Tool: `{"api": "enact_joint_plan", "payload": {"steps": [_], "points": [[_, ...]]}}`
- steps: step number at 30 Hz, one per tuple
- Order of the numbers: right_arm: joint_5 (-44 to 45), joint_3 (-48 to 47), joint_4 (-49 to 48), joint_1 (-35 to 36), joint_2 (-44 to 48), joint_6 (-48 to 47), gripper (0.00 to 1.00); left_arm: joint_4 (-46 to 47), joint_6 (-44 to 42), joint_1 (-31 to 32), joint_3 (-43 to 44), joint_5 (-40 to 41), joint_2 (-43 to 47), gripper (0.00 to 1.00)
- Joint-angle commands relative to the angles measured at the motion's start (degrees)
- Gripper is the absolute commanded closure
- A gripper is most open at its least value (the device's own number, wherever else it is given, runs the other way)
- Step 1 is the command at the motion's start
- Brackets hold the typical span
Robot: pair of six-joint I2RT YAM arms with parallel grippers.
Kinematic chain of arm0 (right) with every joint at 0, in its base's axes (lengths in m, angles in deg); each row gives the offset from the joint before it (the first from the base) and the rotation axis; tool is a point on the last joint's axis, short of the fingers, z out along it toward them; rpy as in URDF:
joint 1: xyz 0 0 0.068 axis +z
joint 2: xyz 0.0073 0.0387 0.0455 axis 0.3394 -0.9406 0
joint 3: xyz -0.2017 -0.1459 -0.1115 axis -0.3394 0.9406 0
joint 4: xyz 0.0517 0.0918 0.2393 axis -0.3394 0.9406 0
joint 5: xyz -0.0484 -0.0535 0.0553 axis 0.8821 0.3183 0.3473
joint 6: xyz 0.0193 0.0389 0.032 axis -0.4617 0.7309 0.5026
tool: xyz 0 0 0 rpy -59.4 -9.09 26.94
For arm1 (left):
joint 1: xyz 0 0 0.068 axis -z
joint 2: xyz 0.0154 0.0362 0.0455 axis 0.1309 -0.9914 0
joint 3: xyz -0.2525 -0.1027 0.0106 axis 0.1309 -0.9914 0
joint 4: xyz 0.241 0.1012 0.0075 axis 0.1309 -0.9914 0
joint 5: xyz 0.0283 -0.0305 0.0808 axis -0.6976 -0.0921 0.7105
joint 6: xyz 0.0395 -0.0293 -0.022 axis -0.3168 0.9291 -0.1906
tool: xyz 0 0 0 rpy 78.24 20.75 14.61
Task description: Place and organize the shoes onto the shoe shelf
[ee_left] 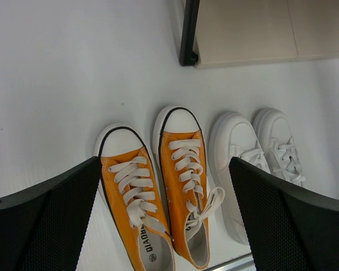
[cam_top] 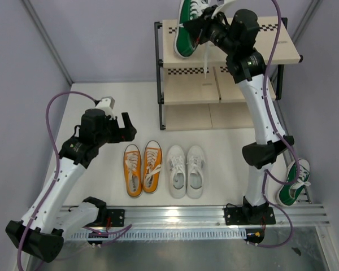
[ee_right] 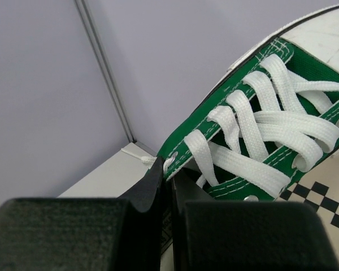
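Observation:
My right gripper [cam_top: 200, 29] is shut on the collar edge of a green sneaker [cam_top: 187, 25] and holds it tilted over the top board of the shoe shelf [cam_top: 285, 53]; in the right wrist view my right gripper [ee_right: 168, 175] pinches the green canvas of that sneaker [ee_right: 260, 130]. A second green sneaker [cam_top: 294, 182] lies on the floor by the right arm's base. The orange pair [cam_top: 142, 167] and the white pair [cam_top: 186, 170] stand side by side on the floor. My left gripper [cam_top: 120, 131] is open above the orange pair [ee_left: 158, 192], with the white pair [ee_left: 254, 152] to its right.
The shelf's lower boards [cam_top: 192, 90] hold nothing that I can see. The shelf's black front leg [ee_left: 187, 34] stands just beyond the orange shoes. A metal rail [cam_top: 175, 217] runs along the near edge. Grey walls close in on both sides.

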Motion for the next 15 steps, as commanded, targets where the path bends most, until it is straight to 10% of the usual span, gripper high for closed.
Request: {"api": "enact_joint_plan", "payload": {"steps": [1, 9, 15], "points": [[2.4, -1.5, 2.3, 0.5, -1.9, -4.1, 0.92, 2.4, -0.4, 0.2, -0.5, 0.4, 0.5, 0.01], [-0.7, -1.7, 3.6, 0.5, -2.6, -4.6, 0.37, 3.1, -0.3, 0.2, -0.6, -0.2, -0.5, 0.01], [-1.4, -1.8, 4.9, 0.5, 1.3, -5.6, 0.2, 3.4, -0.1, 0.3, -0.7, -0.9, -0.6, 0.01]]}}
